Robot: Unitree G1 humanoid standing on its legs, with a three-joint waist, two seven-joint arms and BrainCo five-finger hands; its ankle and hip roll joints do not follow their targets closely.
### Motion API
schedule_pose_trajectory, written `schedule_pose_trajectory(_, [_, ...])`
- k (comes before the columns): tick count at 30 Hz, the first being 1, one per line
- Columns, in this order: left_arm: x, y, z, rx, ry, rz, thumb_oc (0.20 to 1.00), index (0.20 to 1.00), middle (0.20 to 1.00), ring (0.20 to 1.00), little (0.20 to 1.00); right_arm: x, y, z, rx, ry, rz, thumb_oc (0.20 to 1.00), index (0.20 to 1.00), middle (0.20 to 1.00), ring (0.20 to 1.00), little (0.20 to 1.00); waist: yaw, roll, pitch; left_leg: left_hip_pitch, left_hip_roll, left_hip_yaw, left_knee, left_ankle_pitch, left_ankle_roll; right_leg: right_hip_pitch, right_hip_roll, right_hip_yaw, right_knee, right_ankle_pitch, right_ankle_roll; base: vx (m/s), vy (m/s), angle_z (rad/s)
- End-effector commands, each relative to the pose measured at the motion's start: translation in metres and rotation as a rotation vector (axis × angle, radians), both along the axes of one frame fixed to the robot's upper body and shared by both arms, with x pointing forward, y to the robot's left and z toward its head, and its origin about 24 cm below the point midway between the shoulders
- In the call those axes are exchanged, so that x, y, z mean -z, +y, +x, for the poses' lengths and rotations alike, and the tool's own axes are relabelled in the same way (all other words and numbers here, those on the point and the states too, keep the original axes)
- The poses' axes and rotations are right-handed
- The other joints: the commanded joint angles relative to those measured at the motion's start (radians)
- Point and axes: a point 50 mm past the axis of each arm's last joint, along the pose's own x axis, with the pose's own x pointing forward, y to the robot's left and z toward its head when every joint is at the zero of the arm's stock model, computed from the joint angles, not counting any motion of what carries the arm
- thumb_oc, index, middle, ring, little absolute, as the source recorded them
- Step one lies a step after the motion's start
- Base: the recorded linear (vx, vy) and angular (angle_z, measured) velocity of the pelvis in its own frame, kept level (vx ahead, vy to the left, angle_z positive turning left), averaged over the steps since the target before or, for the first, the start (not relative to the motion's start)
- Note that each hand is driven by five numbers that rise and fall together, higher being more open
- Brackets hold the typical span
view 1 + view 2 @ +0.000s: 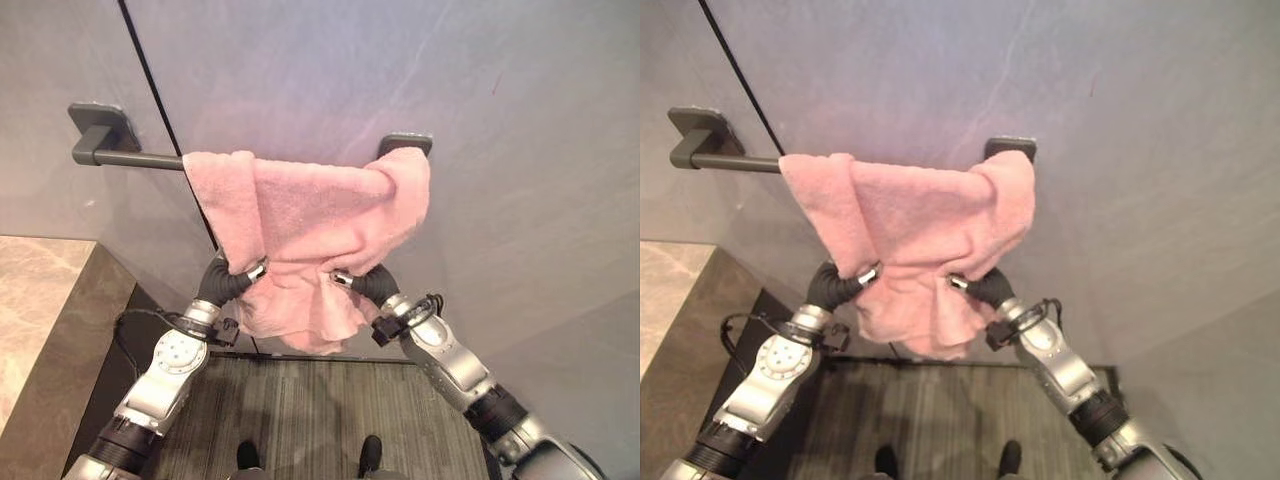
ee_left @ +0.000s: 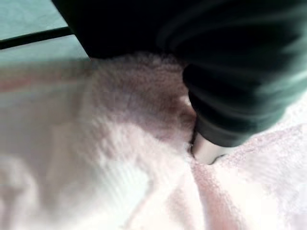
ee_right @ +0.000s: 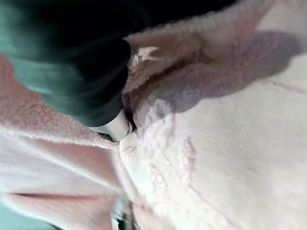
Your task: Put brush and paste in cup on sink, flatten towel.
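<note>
The pink towel [image 1: 310,230] hangs bunched over the dark rail [image 1: 130,158] across the centre of the frame, with the left hand [image 1: 235,280] and right hand [image 1: 362,283] pinching its lower folds, their fingers nearly closed. A hard downward pull could drag it off the rail. The eye views show the rail; the 2 wrist views show cloth against each hand.

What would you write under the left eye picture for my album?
Both robot hands, left hand and right hand, reach into a bunched pink towel hanging on a wall rail.
</note>
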Motion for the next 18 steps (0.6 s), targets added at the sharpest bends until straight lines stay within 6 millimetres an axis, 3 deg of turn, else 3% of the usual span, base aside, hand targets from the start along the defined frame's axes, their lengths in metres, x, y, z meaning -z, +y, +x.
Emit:
schedule_pose_trajectory(1, [-0.028,0.011,0.002,-0.019,-0.144,0.060,0.200,0.200,0.200,0.200,0.200,-0.044,-0.010,0.001,0.015,-0.221,0.080,0.200,0.200,0.200,0.200,0.200,0.007,-0.009,-0.026,0.028,-0.034,-0.026,0.005,-0.046,0.029,0.071,-0.072,-0.020,0.000,0.076,0.081,0.01,0.007,-0.03])
schedule_pose_trajectory(9, [-0.061,0.012,-0.009,-0.035,-0.296,-0.081,0.200,0.200,0.200,0.200,0.200,-0.088,0.008,-0.014,-0.131,-0.377,0.191,0.200,0.200,0.200,0.200,0.200,0.019,-0.016,-0.040,0.043,-0.034,-0.032,0.005,-0.047,0.031,0.091,-0.074,-0.029,0.007,0.076,0.078,0.00,0.002,0.01])
schedule_pose_trajectory(18, [-0.079,0.017,-0.018,-0.050,-0.385,-0.139,0.200,0.200,0.200,0.200,0.200,-0.088,0.029,-0.012,-0.219,-0.359,0.169,0.200,0.200,0.200,0.200,0.200,0.052,-0.033,-0.043,0.038,-0.035,-0.057,0.005,-0.043,0.029,0.108,-0.076,-0.056,0.011,0.074,0.073,-0.01,-0.002,0.07])
